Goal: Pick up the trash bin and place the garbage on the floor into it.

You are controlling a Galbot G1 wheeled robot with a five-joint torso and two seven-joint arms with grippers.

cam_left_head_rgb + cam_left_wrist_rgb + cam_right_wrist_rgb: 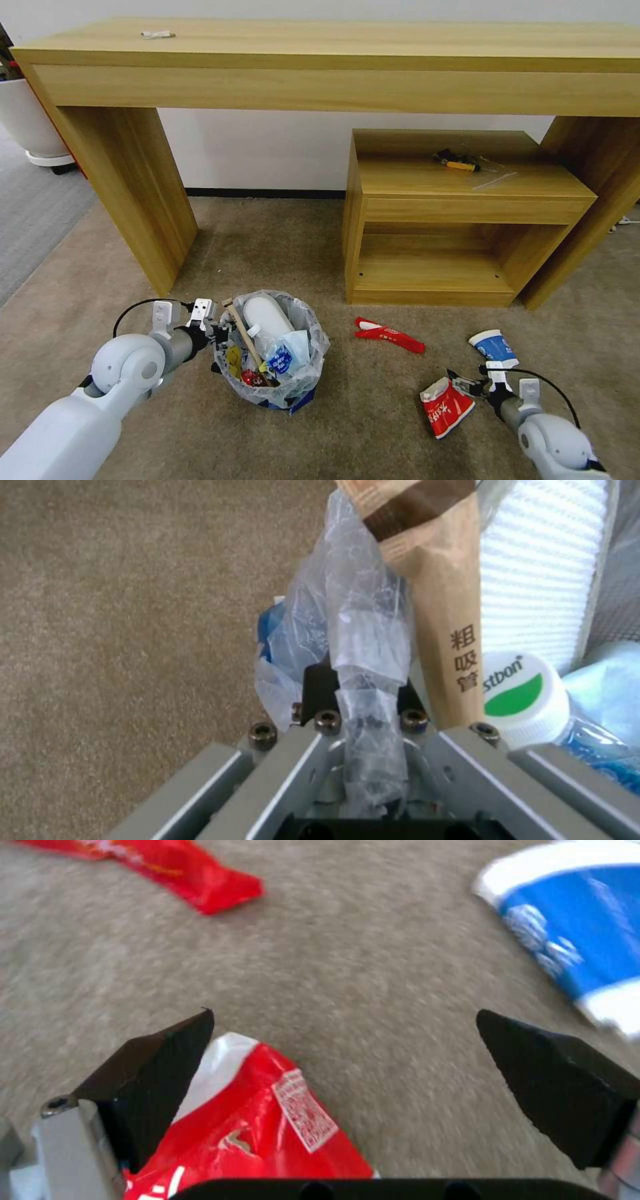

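Holding the trash bin (272, 350) by its left rim, the left gripper (219, 331) is clenched on the lip and the crinkly bag liner (360, 645), which the left wrist view shows pinched between its fingers. That grip seems meant to keep the bin upright and steady on the floor (280, 247), mouth open for whatever comes next. Inside it already lie a white slipper (265, 316), a paper-wrapped straw (244, 337), a clear bottle (533, 700) with a green-and-white cap, and small wrappers. To the right, a long red wrapper (388, 334) lies on the carpet in front of the low shelf unit (460, 220) under the desk (333, 60). Further right sit a crumpled red packet (445, 408) and a blue paper cup (493, 347), near each other. The right gripper (475, 385) hangs low between them, fingers spread wide and released, one fingertip (160, 1075) over the packet's edge; I judge it is lined up to close on that packet.
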